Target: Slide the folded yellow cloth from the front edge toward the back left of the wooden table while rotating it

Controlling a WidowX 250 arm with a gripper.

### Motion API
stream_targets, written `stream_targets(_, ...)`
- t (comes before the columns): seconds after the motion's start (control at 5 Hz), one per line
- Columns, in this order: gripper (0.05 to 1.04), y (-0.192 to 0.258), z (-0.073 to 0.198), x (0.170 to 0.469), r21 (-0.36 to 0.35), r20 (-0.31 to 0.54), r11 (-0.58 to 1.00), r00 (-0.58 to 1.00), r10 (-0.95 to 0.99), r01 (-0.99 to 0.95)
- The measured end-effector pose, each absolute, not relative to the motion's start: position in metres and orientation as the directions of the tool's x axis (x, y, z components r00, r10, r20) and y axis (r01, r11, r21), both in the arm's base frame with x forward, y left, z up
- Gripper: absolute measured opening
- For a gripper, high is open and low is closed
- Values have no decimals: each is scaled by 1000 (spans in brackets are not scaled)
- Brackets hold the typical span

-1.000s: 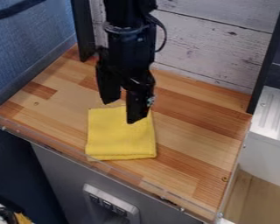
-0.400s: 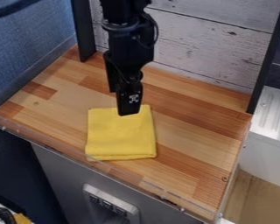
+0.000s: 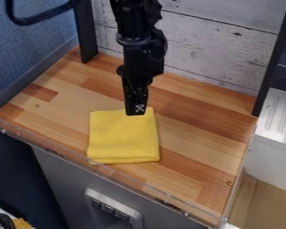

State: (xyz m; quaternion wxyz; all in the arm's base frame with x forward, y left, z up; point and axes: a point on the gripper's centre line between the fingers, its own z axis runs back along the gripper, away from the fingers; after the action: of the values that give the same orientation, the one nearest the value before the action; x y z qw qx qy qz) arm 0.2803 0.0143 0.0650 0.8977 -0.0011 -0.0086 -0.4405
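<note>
A folded yellow cloth point(image 3: 123, 139) lies flat on the wooden desk point(image 3: 196, 127), a little left of the middle of the view. It is roughly square, with its folded layers showing along the near edge, close to the front of the desk. The black end effector point(image 3: 135, 112) hangs tip down at the cloth's far edge, overlapping it slightly in the view; whether it touches the fabric I cannot tell. Nor can I tell whether it is spread or pressed together. The black robot arm point(image 3: 140, 49) comes in from the top edge, and a thick black cable point(image 3: 45, 16) loops across the upper left corner.

The desk has a pattern of light and reddish-brown strips, with a clear plastic strip point(image 3: 118, 175) along its front edge. Behind it stands a whitewashed plank panel point(image 3: 214, 49), between a black post point(image 3: 86, 33) on the left and a slanting black post point(image 3: 271, 67) on the right. A textured blue wall point(image 3: 32, 49) borders the left side. Below the front edge, a grey panel point(image 3: 61, 179) carries a socket block point(image 3: 114, 210). To the right are a white ribbed drainboard point(image 3: 279, 116) and dark tiles point(image 3: 283, 76).
</note>
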Motion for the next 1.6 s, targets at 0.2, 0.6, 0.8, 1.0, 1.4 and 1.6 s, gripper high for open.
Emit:
stream_targets(0.2,164,14,51,286,8,22,582,582,-813,813)
stream_targets(0.6,63,20,33,286,8,27,557,556,-830,831)
stream_targets(0.8,62,22,24,288,1,28,549,549,-835,836)
stream_targets(1.0,62,26,18,286,-6,25,548,548,-836,837)
stream_targets(1.4,62,35,10,282,-26,16,616,616,-788,788)
stream_targets(1.6,62,49,9,286,-29,7,717,718,-696,696)
